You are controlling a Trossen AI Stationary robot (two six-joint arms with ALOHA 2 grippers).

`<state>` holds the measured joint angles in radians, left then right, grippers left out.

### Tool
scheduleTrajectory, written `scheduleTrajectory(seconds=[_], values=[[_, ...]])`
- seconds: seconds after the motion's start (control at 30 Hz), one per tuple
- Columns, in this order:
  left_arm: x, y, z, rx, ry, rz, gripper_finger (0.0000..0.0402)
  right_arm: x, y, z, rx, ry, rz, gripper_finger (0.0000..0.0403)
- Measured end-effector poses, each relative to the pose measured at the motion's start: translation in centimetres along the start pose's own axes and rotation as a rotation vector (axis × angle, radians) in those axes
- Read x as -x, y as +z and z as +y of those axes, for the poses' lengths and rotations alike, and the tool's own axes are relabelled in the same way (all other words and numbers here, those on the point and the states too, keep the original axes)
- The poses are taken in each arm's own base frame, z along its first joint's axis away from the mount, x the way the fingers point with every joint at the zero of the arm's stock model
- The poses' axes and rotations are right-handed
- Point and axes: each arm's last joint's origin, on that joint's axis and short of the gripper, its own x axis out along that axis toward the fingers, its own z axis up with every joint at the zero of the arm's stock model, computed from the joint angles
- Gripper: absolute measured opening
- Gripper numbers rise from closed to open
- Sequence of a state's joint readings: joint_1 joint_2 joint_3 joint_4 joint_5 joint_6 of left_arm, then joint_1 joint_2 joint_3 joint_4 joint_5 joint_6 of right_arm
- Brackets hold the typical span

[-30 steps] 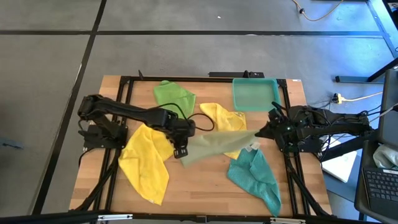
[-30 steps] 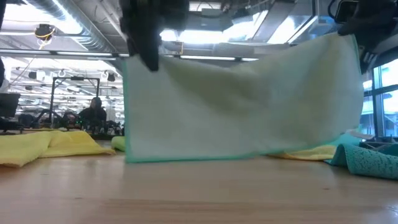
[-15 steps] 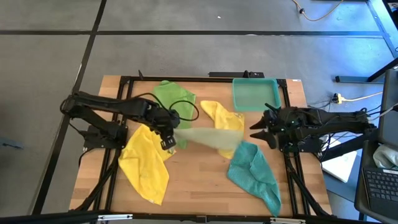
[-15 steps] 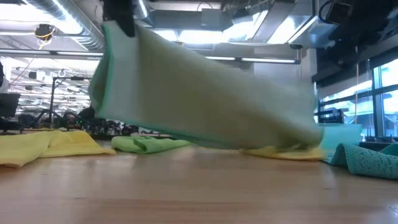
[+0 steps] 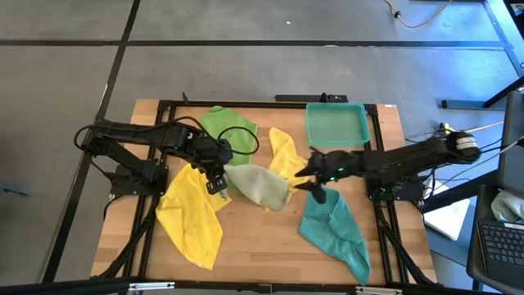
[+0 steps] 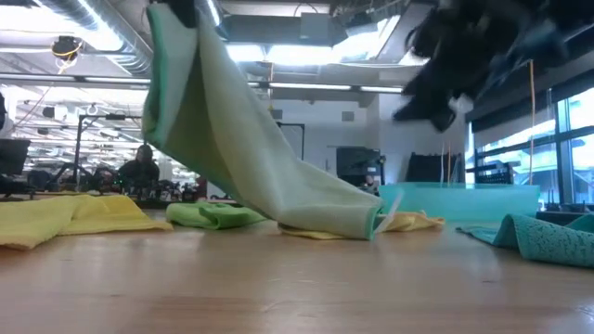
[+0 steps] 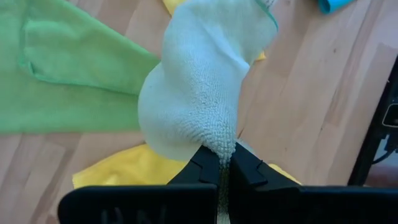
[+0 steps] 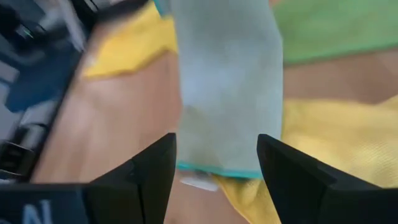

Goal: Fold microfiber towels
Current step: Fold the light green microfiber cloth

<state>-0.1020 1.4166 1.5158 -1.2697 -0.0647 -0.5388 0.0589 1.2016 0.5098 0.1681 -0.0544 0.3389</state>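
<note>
Olive towel (image 5: pixel 258 184) pinched in left tool (image 5: pixel 214 182), right tool (image 5: pixel 309 179) beside

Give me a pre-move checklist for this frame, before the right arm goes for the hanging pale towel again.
1. Left gripper pinching the pale olive towel at one corner, jaws shut: ok.
2. Right gripper jaws open and empty, ready to grasp: ok.
3. Towel's free end reachable: ok; it rests on the table, overlapping a yellow towel.
4. Towel hanging flat: not ok; it droops bunched from a single corner.
5. Which corner the right gripper should take: cannot tell.
6. Folding space: not ok; the teal towel lies close by.
</note>
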Motion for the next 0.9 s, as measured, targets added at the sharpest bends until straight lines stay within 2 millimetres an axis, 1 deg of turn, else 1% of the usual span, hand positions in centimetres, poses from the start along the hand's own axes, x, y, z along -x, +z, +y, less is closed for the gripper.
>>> scheduleTrajectory(seconds=[0.03, 0.1, 0.17, 0.27, 0.43, 0.53, 0.63, 0.7, 0.83, 0.9], values=[[0.0, 0.0, 0.0, 0.003, 0.0, 0.0, 0.0, -1.0, -0.4, -0.2, -0.001, -0.01, 0.029, 0.0226], [0.0, 0.0, 0.0, 0.004, 0.002, 0.0, 0.0, -2.5, -0.6, -0.4, -0.002, -0.028, 0.078, 0.023], [0.0, 0.0, 0.0, 0.007, 0.003, 0.003, 0.0, -4.0, -0.1, -0.3, 0.015, -0.032, 0.097, 0.0235], [0.0, -0.1, 0.1, 0.008, 0.007, 0.009, 0.0, -6.1, 0.9, 0.0, 0.09, -0.031, 0.133, 0.0243], [0.0, -0.2, 0.2, 0.008, 0.016, 0.025, 0.0, -8.7, 1.7, 0.3, 0.177, -0.069, 0.297, 0.0251], [0.0, -0.2, 0.2, 0.008, 0.017, 0.026, 0.0, -10.0, 1.4, 0.0, 0.199, -0.094, 0.396, 0.0251], [0.0, -0.2, 0.2, 0.008, 0.017, 0.025, 0.0, -10.9, 0.6, -0.3, 0.187, -0.117, 0.474, 0.0252], [-0.1, -0.2, 0.2, 0.009, 0.018, 0.026, 0.0, -11.1, 0.6, -0.4, 0.169, -0.126, 0.486, 0.0252], [-0.1, -0.2, 0.1, 0.009, 0.015, 0.028, 0.0, -10.6, 1.3, -0.2, 0.167, -0.162, 0.482, 0.0243], [-0.1, -0.2, 0.1, 0.008, 0.013, 0.028, 0.0, -10.2, 2.0, -0.1, 0.181, -0.2, 0.448, 0.0235]])
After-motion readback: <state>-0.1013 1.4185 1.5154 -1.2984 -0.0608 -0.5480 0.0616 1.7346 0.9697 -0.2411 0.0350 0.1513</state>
